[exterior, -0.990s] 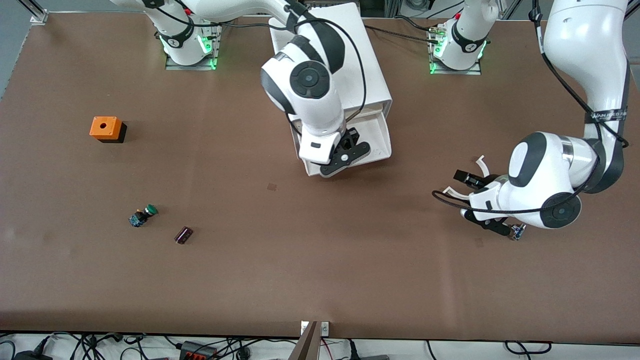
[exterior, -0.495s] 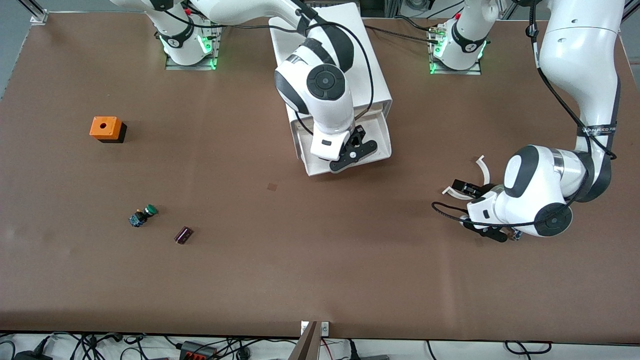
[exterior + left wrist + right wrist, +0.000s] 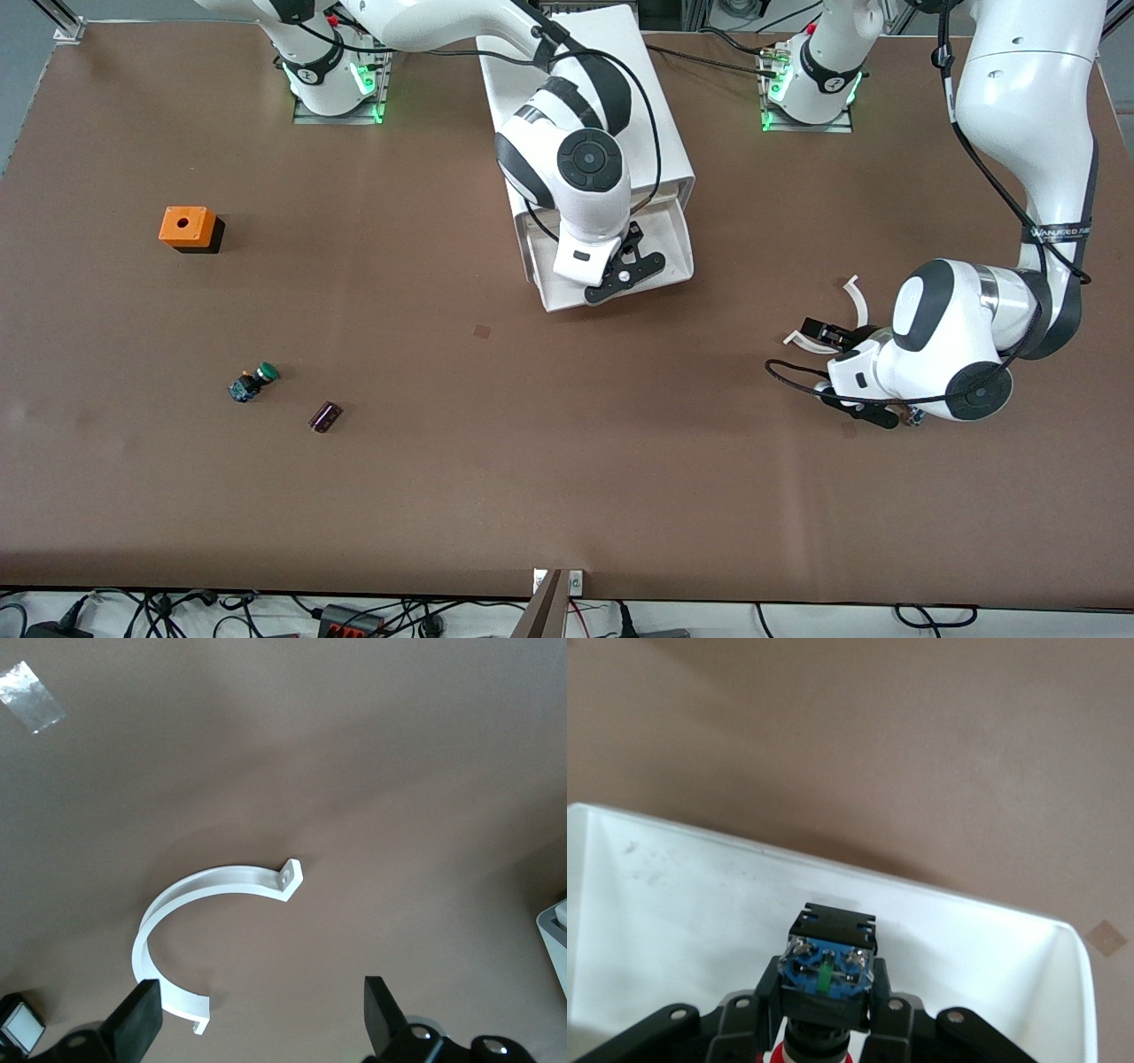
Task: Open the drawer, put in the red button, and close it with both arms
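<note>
The drawer [image 3: 671, 232] stands pulled open from the bottom of the white cabinet [image 3: 620, 62]. My right gripper [image 3: 623, 274] is over the open drawer, near its front wall. It is shut on the red button [image 3: 828, 970], whose blue base points away from the wrist, with the black body between the fingers and a bit of the red cap showing. The right wrist view shows the gripper [image 3: 827, 1014] above the drawer's white floor [image 3: 682, 921]. My left gripper [image 3: 864, 409] is open and empty, well above the table toward the left arm's end, and shows in the left wrist view [image 3: 261, 1019].
A white curved clip [image 3: 190, 904] lies on the table under the left gripper, also seen in the front view [image 3: 856, 297]. A small blue part [image 3: 918, 416] lies beside that gripper. A green button [image 3: 255, 381], a dark purple part [image 3: 325, 416] and an orange cube [image 3: 186, 228] lie toward the right arm's end.
My right gripper has carried the red button from over the drawer's front edge to over its inside. My left arm has sunk a little and then held still.
</note>
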